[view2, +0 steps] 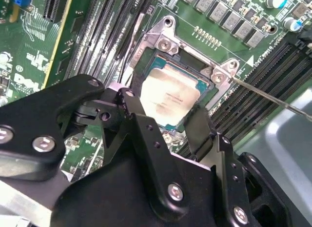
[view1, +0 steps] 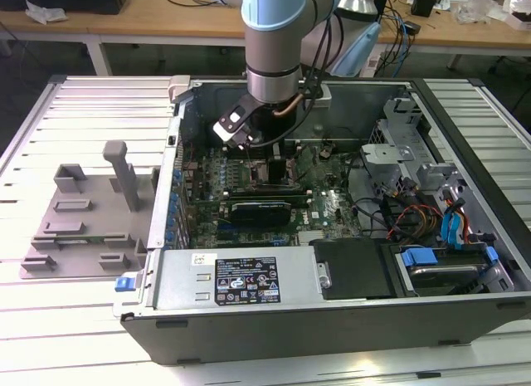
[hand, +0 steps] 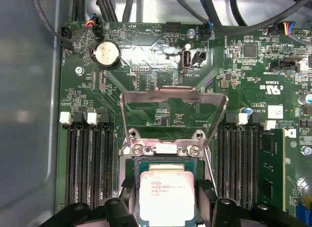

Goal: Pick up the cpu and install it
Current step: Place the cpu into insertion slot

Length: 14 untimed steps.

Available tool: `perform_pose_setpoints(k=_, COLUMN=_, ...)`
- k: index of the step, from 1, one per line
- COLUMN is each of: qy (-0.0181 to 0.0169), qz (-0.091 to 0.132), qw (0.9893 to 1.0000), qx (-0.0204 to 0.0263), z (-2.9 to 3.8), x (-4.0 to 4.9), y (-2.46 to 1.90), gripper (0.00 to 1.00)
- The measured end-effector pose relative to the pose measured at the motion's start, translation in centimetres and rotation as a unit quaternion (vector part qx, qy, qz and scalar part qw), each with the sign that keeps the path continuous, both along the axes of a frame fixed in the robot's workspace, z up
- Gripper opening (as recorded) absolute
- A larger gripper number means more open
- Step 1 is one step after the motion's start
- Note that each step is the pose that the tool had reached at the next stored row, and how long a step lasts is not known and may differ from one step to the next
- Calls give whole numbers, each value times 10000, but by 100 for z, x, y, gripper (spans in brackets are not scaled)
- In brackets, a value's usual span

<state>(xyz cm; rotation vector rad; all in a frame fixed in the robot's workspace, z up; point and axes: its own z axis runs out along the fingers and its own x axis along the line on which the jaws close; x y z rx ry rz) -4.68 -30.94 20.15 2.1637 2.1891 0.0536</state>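
The cpu point(hand: 167, 200), a square chip with a shiny silver top and thin green rim, lies flat within the open socket frame point(hand: 165, 150) on the green motherboard; in the second wrist view the cpu point(view2: 170, 97) sits square inside that frame. My gripper point(hand: 167, 203) straddles it, one black finger beside each of two opposite edges, not yet shut on the chip. The same pose appears in the second wrist view, gripper point(view2: 165, 117). In the exterior view the gripper point(view1: 267, 145) reaches down into the computer case point(view1: 249, 278), near its back wall.
The socket's metal load plate point(hand: 173, 97) stands raised beyond the chip, and its thin lever point(view2: 273, 97) sticks out to one side. Black memory slots point(hand: 90, 163) flank the socket. A graphics card point(view1: 261, 207), cables point(view1: 398, 216) and drive bays crowd the case. A grey fixture point(view1: 83, 212) rests outside it.
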Motion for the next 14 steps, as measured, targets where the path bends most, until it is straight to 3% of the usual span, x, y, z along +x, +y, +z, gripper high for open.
perform_pose_setpoints(k=2, qy=0, qz=1, qw=10000, qx=2, z=56, x=0, y=0, gripper=62)
perform_pose_setpoints(k=6, qy=0, qz=0, qw=10000, qx=5, z=56, x=0, y=0, gripper=60)
perform_pose_setpoints(k=7, qy=0, qz=0, qw=10000, qx=5, z=56, x=0, y=0, gripper=47)
perform_pose_setpoints(k=10, qy=0, qz=0, qw=10000, qx=9, z=57, x=0, y=0, gripper=39)
perform_pose_setpoints(k=13, qy=0, qz=0, qw=10000, qx=12, z=56, x=0, y=0, gripper=17)
perform_pose_setpoints(k=14, qy=0, qz=0, qw=10000, qx=12, z=56, x=0, y=0, gripper=17)
